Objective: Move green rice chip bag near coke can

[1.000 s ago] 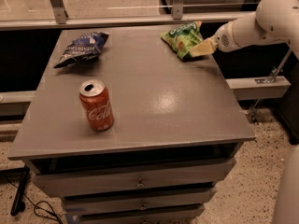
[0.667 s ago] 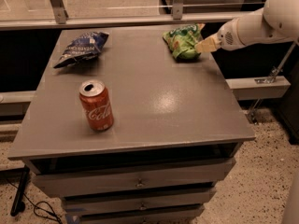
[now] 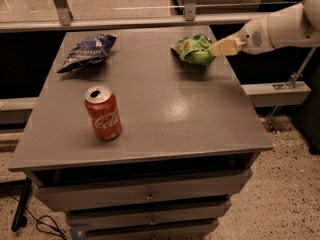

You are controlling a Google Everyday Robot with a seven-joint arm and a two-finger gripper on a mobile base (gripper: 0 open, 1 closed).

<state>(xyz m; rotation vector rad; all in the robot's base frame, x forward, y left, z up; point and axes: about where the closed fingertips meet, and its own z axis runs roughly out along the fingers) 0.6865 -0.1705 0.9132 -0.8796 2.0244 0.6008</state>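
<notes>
Status: gripper sits over the far-right corner of the worktop. The white arm extends in from beyond the right edge, roughly level w/ the top. Gripper tip is right against the right side of the green rice chip bag and looks like contact. Claw state: shut, looks like it's pinching the bag. The bag is crumpled up near the far-right corner, a bit in from both the far and right edges, w/ a shadow under its front side. Can't tell if it's resting flat or raised slightly. Coke can stands upright in the front-left part of the top, closer to the middle than to the left edge, w/ silver lid up and white script facing front. Can and green bag are well apart, approx diagonal across the top from each other. Dark blue chip bag lies at the far-left corner, behind the can and not touching it. Light glare on the top around mid-right. Under the top there's a stack of drawers w/ small knobs. A metal rail runs behind the far edge. Speckled floor on the right, black cable on the floor by the front-left corner.
</notes>
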